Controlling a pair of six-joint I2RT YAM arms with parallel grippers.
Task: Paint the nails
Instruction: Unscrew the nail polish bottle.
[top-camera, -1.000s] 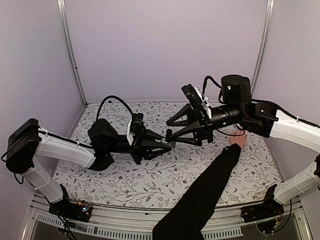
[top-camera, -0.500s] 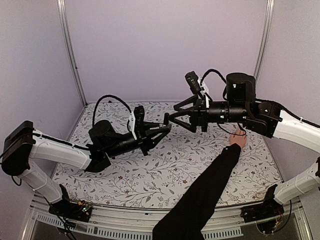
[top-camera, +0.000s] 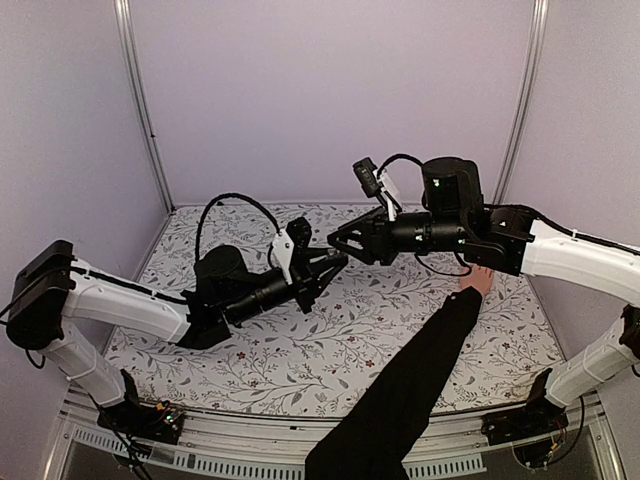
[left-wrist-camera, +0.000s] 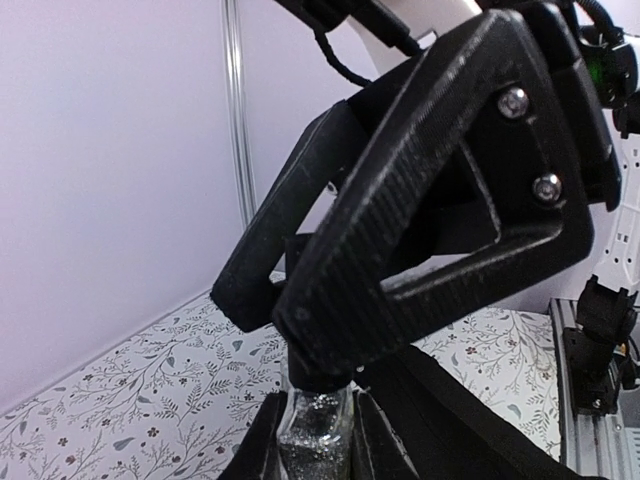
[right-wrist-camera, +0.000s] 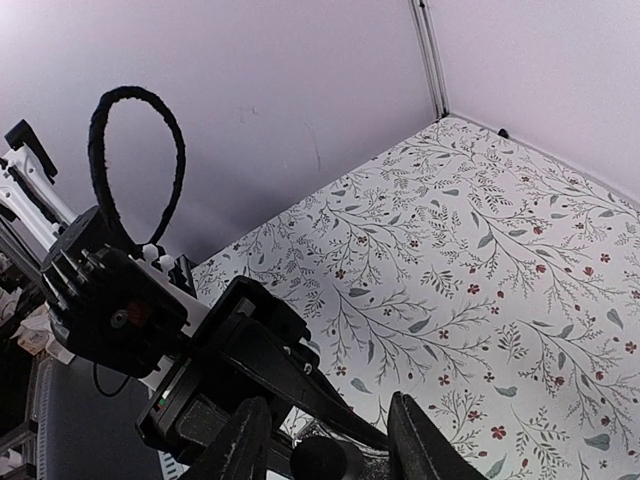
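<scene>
My left gripper (top-camera: 326, 264) is shut on a small glass bottle of silver glitter polish (left-wrist-camera: 314, 442) and holds it up above the table's middle. The bottle's black cap (right-wrist-camera: 326, 461) points at my right gripper (top-camera: 340, 244). The right gripper's fingers (right-wrist-camera: 248, 438) stand either side of the cap with a gap on each side, so it is open. A bare hand (top-camera: 478, 278) with a long black sleeve (top-camera: 410, 385) lies on the table at the right, under my right arm. Its nails are too small to make out.
The table has a white cloth with a floral print (top-camera: 340, 345). Pale walls with metal corner posts (top-camera: 140, 100) close it in on three sides. The sleeved arm crosses the near right part of the table.
Both grippers have come down a little with the bottle between them. My left gripper has tilted upward. My right gripper has turned and come onto the cap from the side.
</scene>
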